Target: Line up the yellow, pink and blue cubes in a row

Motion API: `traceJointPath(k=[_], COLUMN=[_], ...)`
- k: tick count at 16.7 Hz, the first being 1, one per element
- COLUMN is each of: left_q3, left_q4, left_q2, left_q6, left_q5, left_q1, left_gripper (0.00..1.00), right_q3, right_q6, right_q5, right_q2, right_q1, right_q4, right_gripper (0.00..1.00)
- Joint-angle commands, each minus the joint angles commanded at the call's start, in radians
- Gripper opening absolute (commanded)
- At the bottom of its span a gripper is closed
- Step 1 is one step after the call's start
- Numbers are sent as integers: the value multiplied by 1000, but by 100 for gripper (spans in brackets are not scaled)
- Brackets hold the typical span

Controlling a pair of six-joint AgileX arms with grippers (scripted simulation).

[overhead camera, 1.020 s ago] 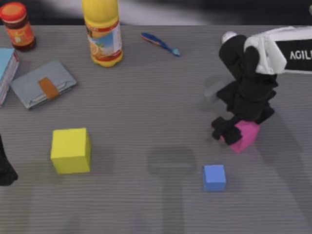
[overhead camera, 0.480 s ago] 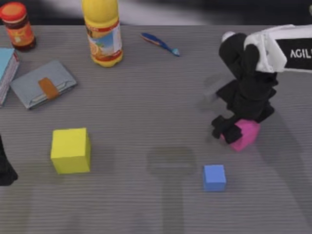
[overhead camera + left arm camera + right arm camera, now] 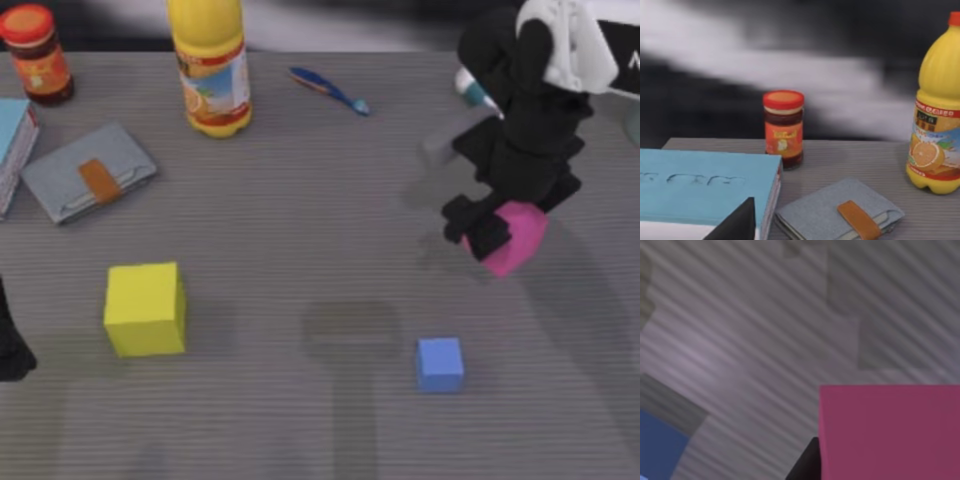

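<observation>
while gripped by right tool [image 3: 492, 228], pink cube [image 3: 520, 240] tilted, matte

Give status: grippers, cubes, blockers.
Right gripper shut on pink cube, lifted off table. Left arm parked at left edge. Yellow cube left, blue cube right of centre, both untouched. Nothing between them.

Grey table [image 3: 300, 200] with fine ribbed striping is filling most of the top view; soft shadows are lying across its surface; beyond its far edge a dark backdrop [image 3: 700, 100] is showing, with a blurred pale band [image 3: 790, 70] running across it; light is falling evenly.
</observation>
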Motion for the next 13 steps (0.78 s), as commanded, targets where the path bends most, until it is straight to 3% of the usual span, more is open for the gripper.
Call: traceJointPath(k=[7, 13], left_q3=[0, 0], left_q4=[0, 0], left_q2=[0, 0], left_q6=[0, 0], left_q5=[0, 0], left_q1=[0, 0], left_gripper=[100, 100], right_q3=[0, -20], right_q6=[70, 458], right_q5=[1, 6], right_q2=[4, -17], right_q1=[28, 174], right_q4=[-3, -24], right_gripper=[0, 0])
